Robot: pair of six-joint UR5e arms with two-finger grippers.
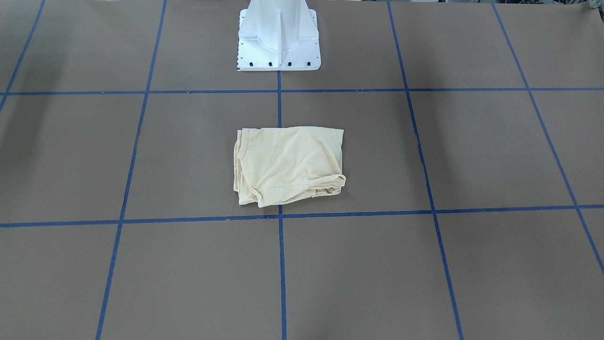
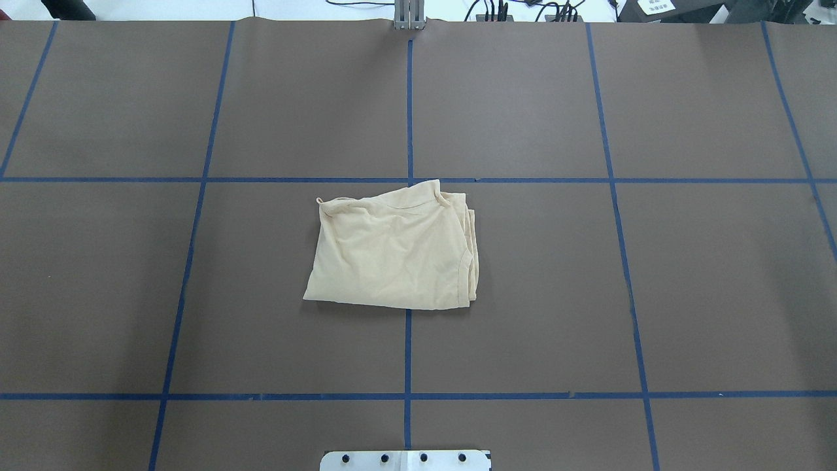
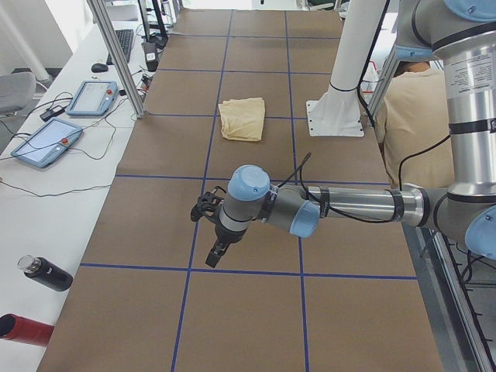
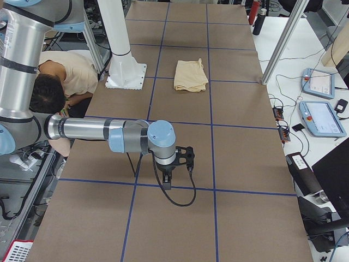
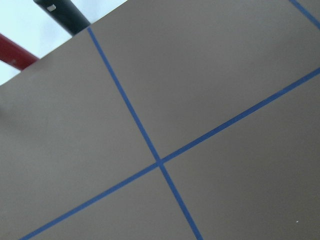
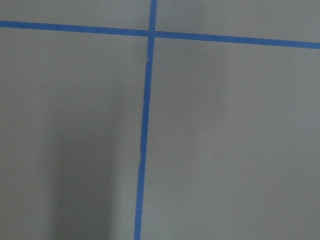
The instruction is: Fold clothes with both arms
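Overhead exterior is showing the shirt (image 2: 395, 252) lying folded ahead of the base (image 2: 405, 460), looking soft and limp; I'm favouring its layered edge. My left gripper (image 3: 213, 254), right gripper (image 4: 166, 181): apart or together, I cannot tell.

A thin knit cloth shirt (image 1: 289, 165), soft, matt and wrinkled, lies on a table (image 1: 472, 151) covered in smooth, matt brown paper. Blue tape lines (image 1: 279, 108) cross it with a slight sheen. The pedestal base (image 1: 278, 45) is glossy white painted metal. The left arm (image 3: 356, 205) and right arm (image 4: 82, 129) are satin silver metal with smooth light blue plastic joint caps (image 3: 248, 184).
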